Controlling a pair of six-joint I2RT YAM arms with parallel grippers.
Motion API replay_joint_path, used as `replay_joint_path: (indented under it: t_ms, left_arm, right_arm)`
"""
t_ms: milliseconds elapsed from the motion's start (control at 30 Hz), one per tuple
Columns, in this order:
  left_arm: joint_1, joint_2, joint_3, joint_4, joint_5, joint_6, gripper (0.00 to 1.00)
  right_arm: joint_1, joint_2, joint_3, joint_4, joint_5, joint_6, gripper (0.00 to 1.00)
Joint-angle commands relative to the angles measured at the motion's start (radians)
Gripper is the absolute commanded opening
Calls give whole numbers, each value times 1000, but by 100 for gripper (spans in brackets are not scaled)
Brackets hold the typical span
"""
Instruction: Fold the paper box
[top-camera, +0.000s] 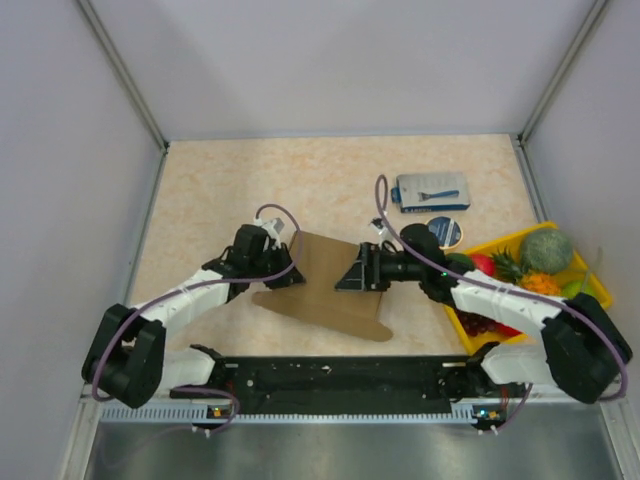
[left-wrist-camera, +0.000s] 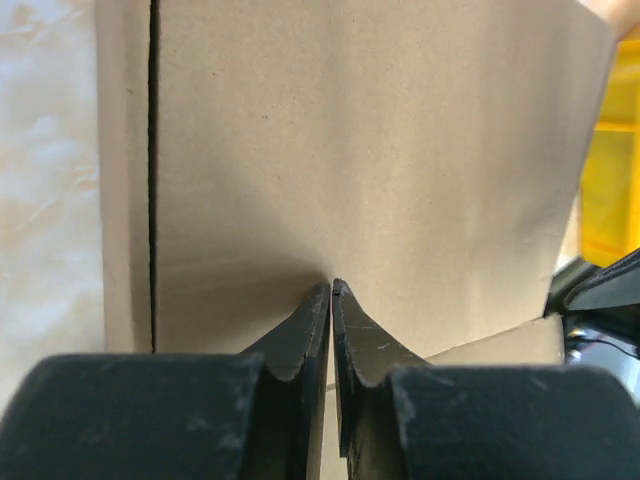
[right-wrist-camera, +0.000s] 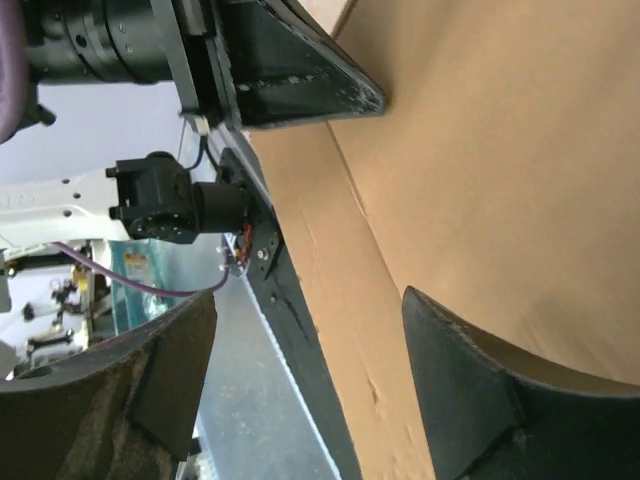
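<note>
- At mid-table, between the two arms, the paper box (top-camera: 325, 290) is resting with one panel tilted up.
- Left gripper (left-wrist-camera: 331, 290) is holding its fingers pressed together, tips touching a brown panel.
- Right gripper (right-wrist-camera: 310, 330) is holding its fingers spread wide above the box.

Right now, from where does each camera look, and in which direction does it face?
Top external: above and behind the arms, facing down at the table; both whole arms show, meeting at the paper box.
Left wrist: behind the shut left claw, facing a panel of the box.
Right wrist: behind the open right claw, facing across the box toward the left arm.
Shared: all three show the box; top and left wrist both show the yellow tray.
</note>
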Motion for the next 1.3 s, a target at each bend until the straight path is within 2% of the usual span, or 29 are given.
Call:
replay_joint_path:
  t_ms: [0, 33, 67, 100, 133, 167, 233, 267, 333, 367, 433, 500, 567, 600, 633, 700, 767, 833, 900, 933, 1000, 1033, 1100, 1133, 1200, 1267]
  left_arm:
    - [14, 88, -124, 274, 55, 10, 11]
    - [14, 100, -130, 276, 54, 19, 10]
    - [13, 81, -138, 276, 56, 31, 10]
    - [13, 47, -168, 292, 59, 33, 12]
    - [13, 0, -187, 305, 65, 36, 25]
    - [13, -115, -202, 306, 62, 36, 34]
    - [14, -237, -213, 254, 44, 59, 49]
    - [16, -337, -206, 218, 4, 67, 60]
    - [17, -422, -187, 124, -59, 96, 69]
    - [20, -476, -181, 90, -123, 105, 79]
    - [40, -483, -170, 21, -177, 122, 87]
    - [63, -423, -187, 16, -173, 117, 88]
    - [111, -341, -221, 108, -118, 91, 86]
    - [125, -313, -262, 143, -95, 79, 80]
    - [151, -288, -277, 180, -79, 67, 76]
    - [165, -228, -294, 237, -47, 68, 68]
    - [177, -214, -262, 182, -16, 94, 65]
    - [188, -228, -245, 142, -31, 100, 63]
    - [207, -280, -227, 80, -6, 100, 64]
    - [221, -311, -215, 38, 8, 96, 66]
    - [224, -447, -177, -67, -8, 96, 71]
    - [224, -545, -163, -97, -65, 93, 74]
    - [226, -631, -124, -144, -141, 78, 80]
    - [227, -686, -104, -213, -183, 68, 82]
    - [232, -714, -51, -286, -295, -6, 86]
    - [232, -728, -31, -329, -311, -48, 87]
  right_arm:
    - [-75, -180, -134, -106, 42, -71, 68]
    - [-72, -215, -144, -165, 74, -120, 66]
    - [-68, -255, -148, -299, 171, -201, 67]
    - [-66, -304, -157, -351, 221, -224, 69]
    - [-68, -388, -176, -394, 258, -240, 75]
    - [-66, -435, -190, -440, 279, -264, 77]
    - [-43, -530, -220, -474, 358, -287, 83]
    - [-37, -547, -228, -492, 434, -303, 84]
    - [-34, -568, -260, -509, 473, -295, 87]
    - [-34, -558, -275, -485, 473, -283, 87]
    - [-33, -507, -309, -343, 418, -255, 88]
    - [-31, -380, -317, -200, 389, -229, 88]
    - [-28, -285, -293, -151, 393, -227, 76]
    - [-22, -219, -279, -137, 395, -235, 72]
    - [-8, -196, -233, -171, 418, -247, 63]
    - [105, -188, -152, -309, 618, -313, 63]
    - [202, -197, -14, -507, 852, -361, 70]
    - [282, -211, 113, -612, 934, -393, 79]
    - [341, -211, 187, -715, 1029, -447, 83]
    - [421, -191, 244, -724, 1056, -530, 89]
    - [498, -144, 293, -720, 1057, -611, 91]
    - [579, -63, 327, -710, 1067, -688, 92]
    - [660, 29, 353, -675, 1144, -758, 93]
    - [741, 75, 375, -658, 1180, -807, 94]
    - [797, 212, 398, -621, 1281, -869, 95]
    - [842, 321, 422, -611, 1370, -901, 95]
